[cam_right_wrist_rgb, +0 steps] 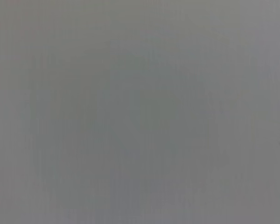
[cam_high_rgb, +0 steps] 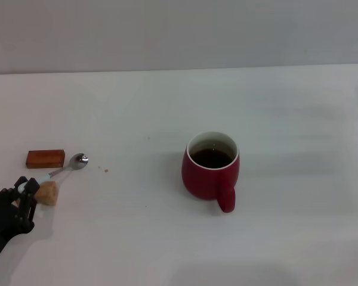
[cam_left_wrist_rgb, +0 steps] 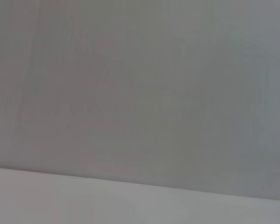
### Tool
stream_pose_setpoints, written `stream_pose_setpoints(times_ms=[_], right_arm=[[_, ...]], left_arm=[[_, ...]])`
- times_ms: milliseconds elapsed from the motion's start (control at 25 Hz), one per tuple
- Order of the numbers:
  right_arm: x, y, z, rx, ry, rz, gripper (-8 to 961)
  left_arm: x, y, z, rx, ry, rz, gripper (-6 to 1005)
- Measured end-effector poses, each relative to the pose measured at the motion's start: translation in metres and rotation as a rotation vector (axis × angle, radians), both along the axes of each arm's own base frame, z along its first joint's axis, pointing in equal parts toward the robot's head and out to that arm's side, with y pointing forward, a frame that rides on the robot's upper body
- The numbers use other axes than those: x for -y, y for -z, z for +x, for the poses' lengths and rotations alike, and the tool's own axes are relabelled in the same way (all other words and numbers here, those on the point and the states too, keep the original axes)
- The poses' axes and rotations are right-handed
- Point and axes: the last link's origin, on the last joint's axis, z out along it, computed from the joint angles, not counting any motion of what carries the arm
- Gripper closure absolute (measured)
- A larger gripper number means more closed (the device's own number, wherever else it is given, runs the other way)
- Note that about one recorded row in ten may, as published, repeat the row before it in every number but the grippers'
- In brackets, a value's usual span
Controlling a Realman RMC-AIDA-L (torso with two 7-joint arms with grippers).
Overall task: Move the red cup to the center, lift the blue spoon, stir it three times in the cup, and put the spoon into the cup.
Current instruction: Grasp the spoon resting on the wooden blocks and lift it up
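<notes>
The red cup (cam_high_rgb: pixel 210 171) stands upright near the middle of the table in the head view. Its handle points toward me and dark liquid shows inside. The blue spoon (cam_high_rgb: pixel 64 167) lies at the far left, its metal bowl toward the cup and its pale handle running down-left. My left gripper (cam_high_rgb: pixel 25 189) is at the end of that handle, low at the table's left edge. Whether it grips the handle is unclear. The right gripper is out of view. Both wrist views show only blank grey surface.
A red-brown wooden block (cam_high_rgb: pixel 45 158) lies just behind the spoon. A tan block (cam_high_rgb: pixel 48 193) sits against the spoon's handle, right beside my left gripper. A tiny crumb (cam_high_rgb: pixel 106 170) lies right of the spoon on the white table (cam_high_rgb: pixel 286 119).
</notes>
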Motion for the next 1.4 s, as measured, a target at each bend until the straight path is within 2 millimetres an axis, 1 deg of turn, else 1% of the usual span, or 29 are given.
stream_pose_setpoints(times_ms=[160,240,640,1160,1400], right_arm=[[-0.001,0.000,-0.002,0.000,-0.004,-0.001,364],[-0.002,0.001,-0.003,0.001,-0.007,-0.002,364],[-0.003,0.001,-0.004,0.000,-0.008,-0.004,365],[0.000,0.005,-0.001,-0.004,0.002,-0.015,365],[0.000,0.006,-0.001,-0.004,0.003,-0.017,364]], left_arm=[[-0.003,-0.001,0.003,0.003,0.015,0.007,832],[-0.007,-0.002,0.005,0.006,0.028,0.013,853],[-0.019,-0.004,0.014,0.020,0.068,0.018,854],[-0.027,-0.008,0.024,0.056,0.111,0.030,855],[-0.036,-0.009,0.032,0.079,0.145,0.023,855]])
